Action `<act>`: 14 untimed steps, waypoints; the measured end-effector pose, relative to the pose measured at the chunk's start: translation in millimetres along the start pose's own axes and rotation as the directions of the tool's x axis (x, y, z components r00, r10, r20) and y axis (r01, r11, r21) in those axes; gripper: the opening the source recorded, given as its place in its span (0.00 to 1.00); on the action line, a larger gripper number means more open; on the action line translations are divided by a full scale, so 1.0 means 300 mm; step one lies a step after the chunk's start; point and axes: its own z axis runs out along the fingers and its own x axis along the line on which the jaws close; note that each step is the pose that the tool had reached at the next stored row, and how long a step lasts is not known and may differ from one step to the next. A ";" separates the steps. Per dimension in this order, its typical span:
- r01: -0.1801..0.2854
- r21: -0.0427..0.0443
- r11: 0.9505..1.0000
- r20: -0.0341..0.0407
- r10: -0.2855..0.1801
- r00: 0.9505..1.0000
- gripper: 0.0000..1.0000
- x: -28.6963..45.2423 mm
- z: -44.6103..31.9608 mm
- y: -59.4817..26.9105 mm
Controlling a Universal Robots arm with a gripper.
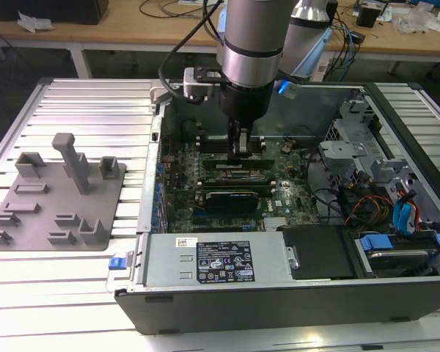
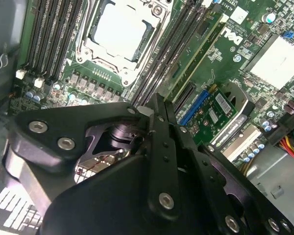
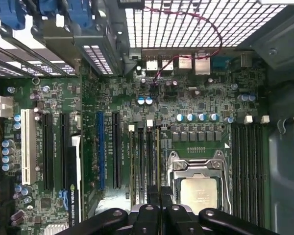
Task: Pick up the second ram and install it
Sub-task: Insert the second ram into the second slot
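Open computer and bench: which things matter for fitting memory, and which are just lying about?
In use: gripper, memory slots, motherboard.
Lying about: grey fixture block, black expansion card, power supply.

Slim green second ram [image 2: 196,56] held on edge in gripper above motherboard slots.

Bright overhead light, glare on processor [image 2: 118,30]

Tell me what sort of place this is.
Probably a robotics lab or test bench: an open computer case sits on a slatted metal table beside a grey fixture plate, a robot arm reaches into it, and workbenches with cables stand behind.
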 end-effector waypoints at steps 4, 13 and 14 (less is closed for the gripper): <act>0.001 0.000 1.000 0.000 -0.001 1.000 0.09 0.000 0.028 -0.001; 0.001 0.000 1.000 0.000 -0.001 1.000 0.09 0.001 0.059 -0.001; 0.001 0.001 1.000 0.000 -0.001 1.000 0.09 0.001 0.062 -0.002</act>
